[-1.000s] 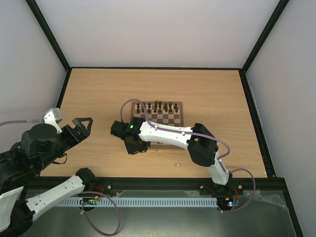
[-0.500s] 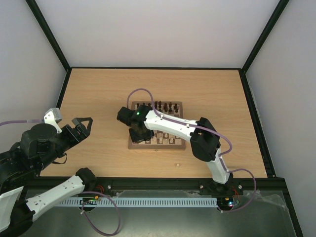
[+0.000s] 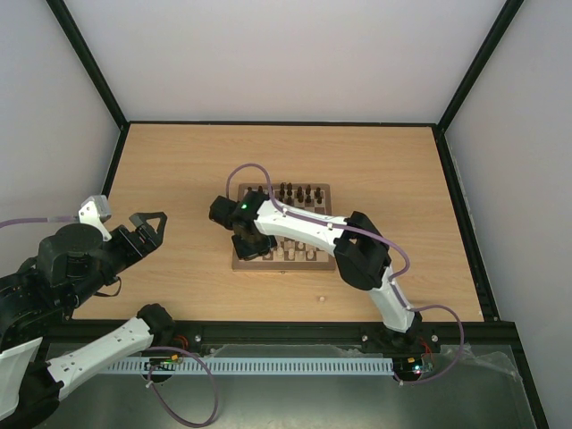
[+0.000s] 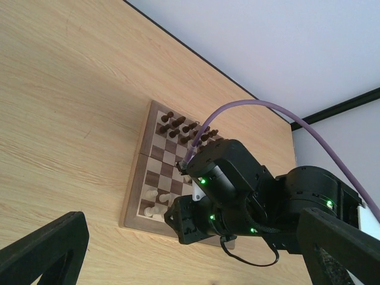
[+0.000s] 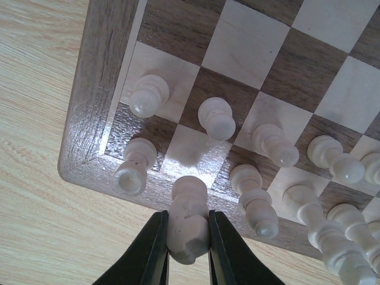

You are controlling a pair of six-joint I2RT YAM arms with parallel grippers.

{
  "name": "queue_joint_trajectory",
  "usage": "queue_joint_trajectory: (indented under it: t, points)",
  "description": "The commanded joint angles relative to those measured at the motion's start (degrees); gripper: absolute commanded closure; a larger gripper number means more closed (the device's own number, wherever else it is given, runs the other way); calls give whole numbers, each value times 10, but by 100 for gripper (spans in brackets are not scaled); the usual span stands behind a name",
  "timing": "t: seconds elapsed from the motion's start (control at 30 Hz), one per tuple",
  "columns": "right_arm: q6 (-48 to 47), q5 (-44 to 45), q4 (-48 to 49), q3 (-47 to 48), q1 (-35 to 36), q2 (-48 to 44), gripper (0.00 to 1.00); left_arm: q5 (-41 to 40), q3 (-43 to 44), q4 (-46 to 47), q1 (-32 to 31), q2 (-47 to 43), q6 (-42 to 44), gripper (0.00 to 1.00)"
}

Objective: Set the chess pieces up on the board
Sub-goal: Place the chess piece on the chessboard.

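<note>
right arm [image 3: 295,231] edged over board [image 3: 286,266]; wrist view reveals pinched cream piece [image 5: 189,217]

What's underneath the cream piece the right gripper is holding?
Below the cream piece, pinched by the right gripper, lie the board's brown border and a vacant cream square beside the corner piece. Whether its base touches the board is hidden.

The right arm [image 3: 308,234] is stretching forward and leftward, the right gripper [image 5: 189,242] pinching a pale chessman [image 5: 189,215]; the left gripper [image 3: 150,223] is gaping wide.
</note>
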Motion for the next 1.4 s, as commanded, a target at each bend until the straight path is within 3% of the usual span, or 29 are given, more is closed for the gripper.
queue_joint_trajectory:
  t: [0.0,1.13,1.37]
  points:
    - [-7,9,-36,12,-5,16,85,-13,13,0,-4,7,5,1]
    - [-10,-8,-4,-18,-12,23,82,-22,2,0,-9,1,-1,1]
    - [-9,-8,-2,-21,-11,23,76,-23,2,0,-10,0,-1,1]
